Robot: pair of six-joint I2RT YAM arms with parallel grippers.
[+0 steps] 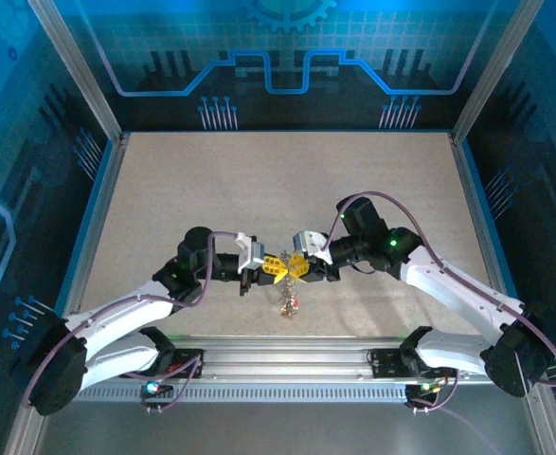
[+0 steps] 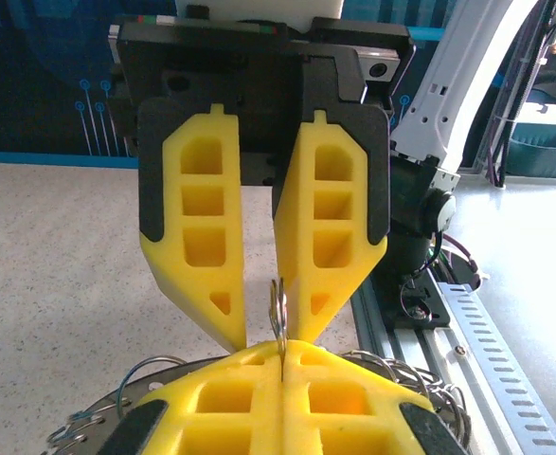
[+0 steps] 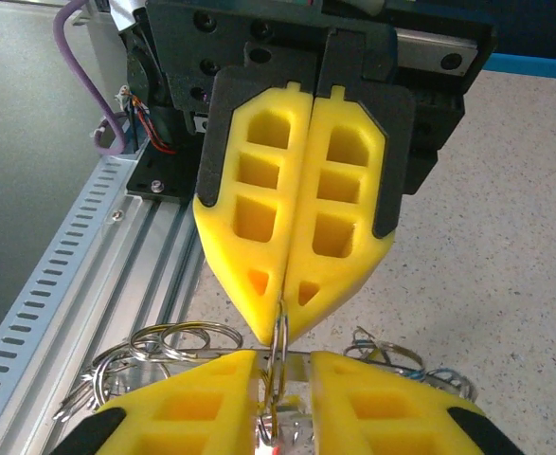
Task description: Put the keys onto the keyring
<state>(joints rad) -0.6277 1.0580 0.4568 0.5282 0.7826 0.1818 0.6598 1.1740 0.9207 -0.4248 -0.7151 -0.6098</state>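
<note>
Both grippers meet at the keyring (image 2: 278, 313): the left gripper (image 3: 281, 320) pinches it tight, while the right gripper (image 2: 266, 334) has its jaws slightly apart around it, hold uncertain. Threading the keys looks not yet done.

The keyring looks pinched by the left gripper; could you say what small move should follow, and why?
Probably close the right gripper on the keyring: the left gripper is shut on its rim, while the right jaws stand apart around it, not yet gripping.
</note>
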